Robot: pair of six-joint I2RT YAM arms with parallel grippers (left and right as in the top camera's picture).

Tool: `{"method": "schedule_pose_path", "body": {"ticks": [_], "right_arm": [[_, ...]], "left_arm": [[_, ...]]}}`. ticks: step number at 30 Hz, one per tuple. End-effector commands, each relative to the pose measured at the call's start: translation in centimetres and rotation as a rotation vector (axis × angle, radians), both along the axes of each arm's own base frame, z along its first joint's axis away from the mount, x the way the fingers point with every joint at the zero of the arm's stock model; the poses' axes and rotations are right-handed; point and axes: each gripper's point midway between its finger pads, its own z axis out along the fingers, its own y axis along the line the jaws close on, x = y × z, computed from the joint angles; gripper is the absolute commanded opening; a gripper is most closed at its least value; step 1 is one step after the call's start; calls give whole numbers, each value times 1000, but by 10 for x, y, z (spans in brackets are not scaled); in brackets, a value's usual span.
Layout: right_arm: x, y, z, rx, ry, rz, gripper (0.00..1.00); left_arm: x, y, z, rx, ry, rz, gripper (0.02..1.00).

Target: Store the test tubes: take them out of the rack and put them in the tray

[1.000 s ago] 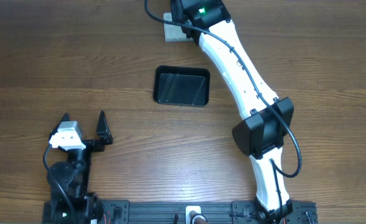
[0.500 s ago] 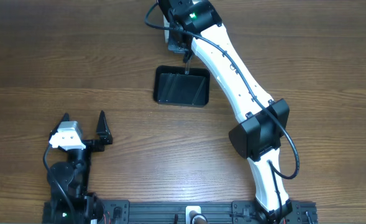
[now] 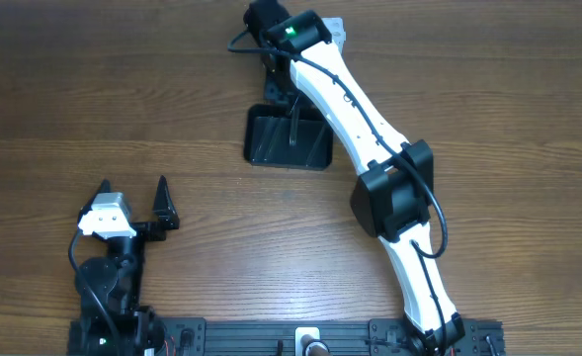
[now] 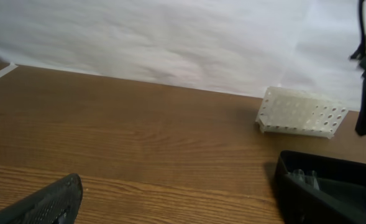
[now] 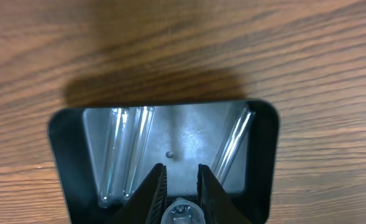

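My right gripper (image 5: 179,171) hangs over the black tray (image 5: 69,163), shut on a clear test tube (image 5: 181,213) that points down into it. Three test tubes lie in the tray, two side by side (image 5: 127,154) and one slanted (image 5: 232,146). From above, the right gripper (image 3: 279,81) is at the tray's (image 3: 263,150) far edge with the held tube (image 3: 293,124) hanging below it. The white rack (image 4: 301,112) stands beyond the tray (image 4: 322,193), partly hidden by the arm in the top view (image 3: 336,28). My left gripper (image 3: 132,188) rests open at the near left.
A white wall backs the wooden table. The right arm's white links (image 3: 355,109) stretch diagonally from the near right to the far middle. Both left fingers show low in the left wrist view.
The right gripper has swung from the rack toward me and now sits over the tray with a tube in it. The rack's corner has become visible. The left arm has not moved.
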Motion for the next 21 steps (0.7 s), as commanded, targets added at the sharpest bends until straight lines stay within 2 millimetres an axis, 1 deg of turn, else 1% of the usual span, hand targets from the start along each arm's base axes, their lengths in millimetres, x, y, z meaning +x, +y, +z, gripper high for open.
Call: {"method": "schedule_pose_path", "body": {"ticks": [1,8,13,21], "right_arm": [[-9,8,-14,19,62,2,159],[-18,3,-24,-5,113,0,161],[-18,0,-31,-15,132,-6,169],[-18,-1,-50,-37,160,-7,176]], "left_arm": [[0,-1,-2,15,3,-3,996],[0,-1,-2,15,3,-3,998],[0,-1,-2,15,3,-3,998],[0,-1,-2,15,3,-3,998]]}}
